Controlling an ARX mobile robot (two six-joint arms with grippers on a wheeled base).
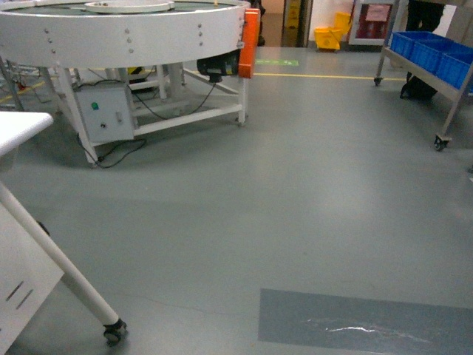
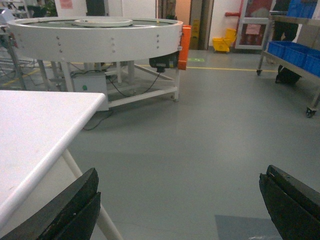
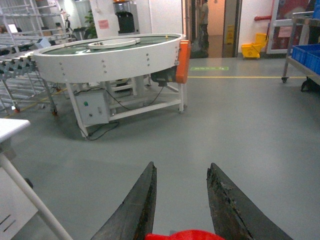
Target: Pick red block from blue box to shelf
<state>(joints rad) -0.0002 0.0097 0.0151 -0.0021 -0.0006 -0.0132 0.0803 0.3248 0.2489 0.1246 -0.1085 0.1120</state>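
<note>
The right gripper [image 3: 182,200] is seen at 6 o'clock, its dark fingers [image 3: 137,205] closed on the red block [image 3: 185,235], of which only a sliver is shown at the bottom edge. A round white conveyor [image 3: 107,55] is seen at 11 o'clock, a yellow mop bucket [image 3: 251,48] at 1 o'clock, and blue crates [image 3: 306,55] at 2 o'clock.

Of the robot, only the grippers show. The left gripper [image 2: 180,210] has two thick black fingers [image 2: 67,212] with layered, slab-like edges and a dull matte surface. The right gripper [image 3: 180,200] has long, tapering black fingers [image 3: 137,207] whose inner faces look rough, scuffed and slightly dusty.
</note>
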